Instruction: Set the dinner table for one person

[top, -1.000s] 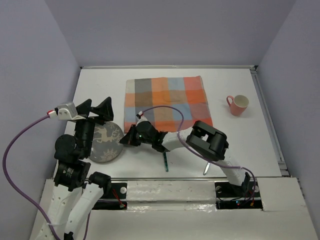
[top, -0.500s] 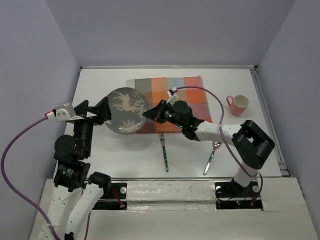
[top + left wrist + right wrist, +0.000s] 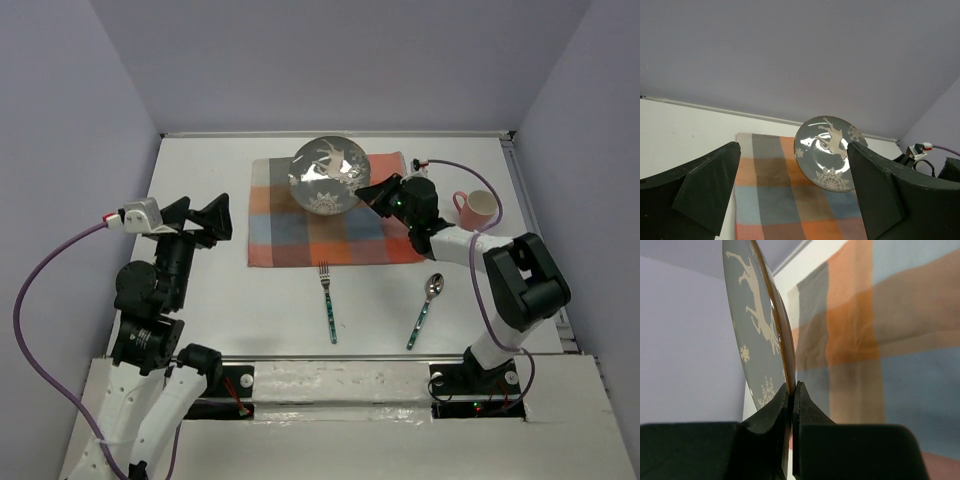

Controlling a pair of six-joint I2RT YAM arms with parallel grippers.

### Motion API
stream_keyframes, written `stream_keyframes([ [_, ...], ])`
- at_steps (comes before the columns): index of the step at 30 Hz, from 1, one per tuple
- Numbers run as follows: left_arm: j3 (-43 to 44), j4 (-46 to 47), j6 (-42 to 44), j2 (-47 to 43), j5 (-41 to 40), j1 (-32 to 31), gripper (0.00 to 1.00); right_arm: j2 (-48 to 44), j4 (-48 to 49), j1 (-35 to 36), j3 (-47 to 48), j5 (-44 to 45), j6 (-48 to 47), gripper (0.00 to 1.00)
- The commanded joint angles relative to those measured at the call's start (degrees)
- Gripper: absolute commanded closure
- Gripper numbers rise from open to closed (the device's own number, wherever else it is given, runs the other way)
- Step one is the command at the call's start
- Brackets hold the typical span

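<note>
Above the cloth (image 3: 300, 235), the plate (image 3: 328, 173) is held tilted, rim pinched by the right fingers (image 3: 372, 192); left fingers (image 3: 214, 216) spread, empty; fork (image 3: 327, 303), spoon (image 3: 424, 313), cup (image 3: 475, 208) already laid on the counter (image 3: 200, 175); plate not yet set down.

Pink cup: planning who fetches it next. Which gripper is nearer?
Right. The right gripper, clamped on the plate, sits just left of the cup; the left gripper is far left, beyond the cloth.

Even, soft light; faint shadows; glare on plate (image 3: 328, 174); near fingers blurred.
</note>
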Motion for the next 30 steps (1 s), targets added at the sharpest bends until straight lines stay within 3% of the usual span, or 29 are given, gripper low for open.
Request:
stream_keyframes([
  [1,-0.3,3.3,-0.1,0.8,1.4,0.1,0.01,4.1,10.9,-1.2,4.8,-5.7,4.5,1.00],
  [20,-0.4,3.3,-0.2,0.5,2.2,0.1,0.01,15.2,13.7,-2.4,4.6,-5.8,7.7,1.00],
  [22,-0.4,3.3,-0.2,0.5,2.3,0.1,0.01,16.0,13.6,-2.4,4.6,-6.7,8.2,0.87],
  [23,-0.4,3.3,-0.2,0.5,2.3,0.1,0.01,16.3,13.5,-2.4,4.3,-7.2,8.4,0.72],
  [27,-0.4,3.3,-0.2,0.4,2.3,0.1,0.01,16.1,11.3,-2.4,3.3,-7.6,7.7,0.52],
  [30,-0.4,3.3,-0.3,0.2,2.3,0.1,0.01,14.5,9.2,-2.4,1.8,-6.9,6.2,0.44],
])
